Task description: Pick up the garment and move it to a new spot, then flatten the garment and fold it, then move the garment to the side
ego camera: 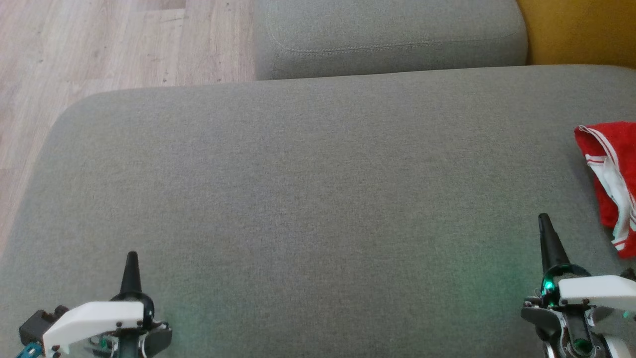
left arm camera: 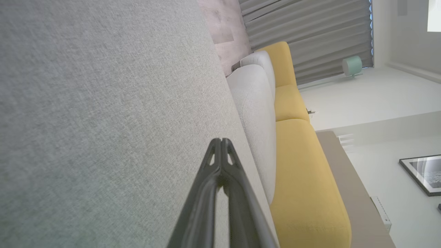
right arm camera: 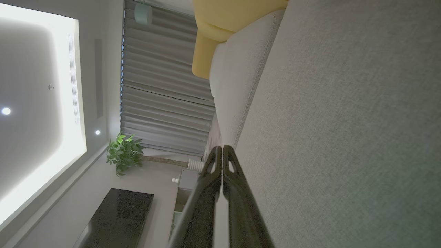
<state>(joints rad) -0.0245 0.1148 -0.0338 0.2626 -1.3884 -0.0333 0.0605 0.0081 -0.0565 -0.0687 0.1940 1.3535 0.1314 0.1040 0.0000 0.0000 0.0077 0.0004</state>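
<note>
Grey woven fabric of a broad sofa seat [ego camera: 308,199] spread under both arms, with a second grey cushion [ego camera: 387,35] at 12 o'clock, pale wood floor [ego camera: 99,44] at 10 o'clock and yellow upholstery [ego camera: 581,30] at 1 o'clock. The red garment [ego camera: 608,189], trimmed in white stripes, lay folded on the seat at 3 o'clock. The left end effector [ego camera: 131,268] at 7 o'clock and the right end effector [ego camera: 545,223] at 5 o'clock had their fingers pressed together, gripping nothing. Beyond the seat stood pleated grey curtains [left arm camera: 310,34], a potted plant [right arm camera: 124,153] and a framed picture [left arm camera: 422,174].
</note>
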